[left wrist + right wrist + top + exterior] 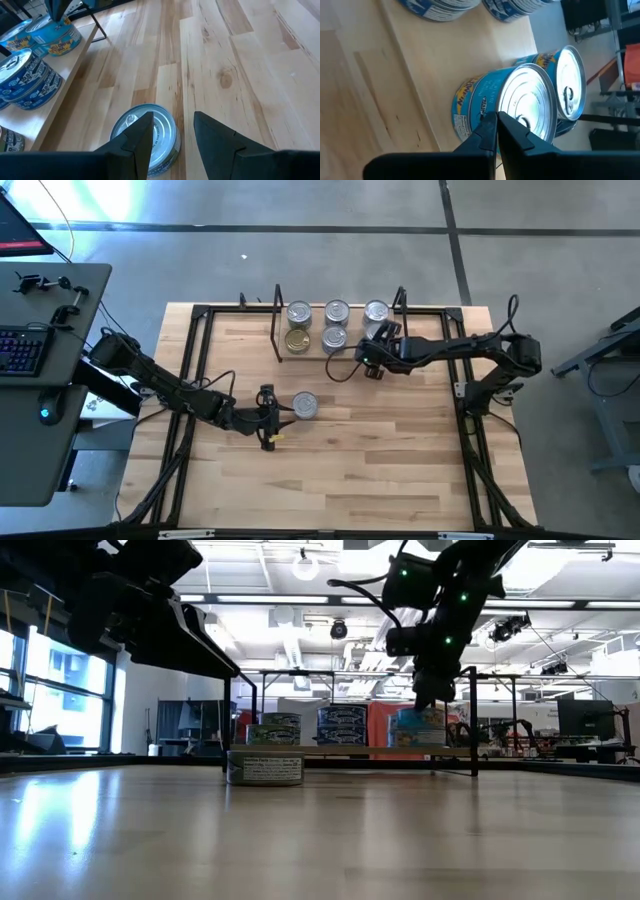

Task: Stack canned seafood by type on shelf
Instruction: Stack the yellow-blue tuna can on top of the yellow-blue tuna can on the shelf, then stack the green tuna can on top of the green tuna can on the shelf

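Left tool (272, 418) partly open, just left of lone tin (305, 406) on table (400, 470), not yet around it. Slide fingers either side of rim, centre, then close. Right tool (378, 336) narrow, touching stack (376, 313) at shelf (312, 348) right end.

Robotics lab or workshop, open-plan. Bare concrete floor (300, 260), exposed ceiling with strip lights (300, 600), a desk with keyboard (22, 348) beside the wooden test table (350, 470). Monitors (582, 720) stand in the background.
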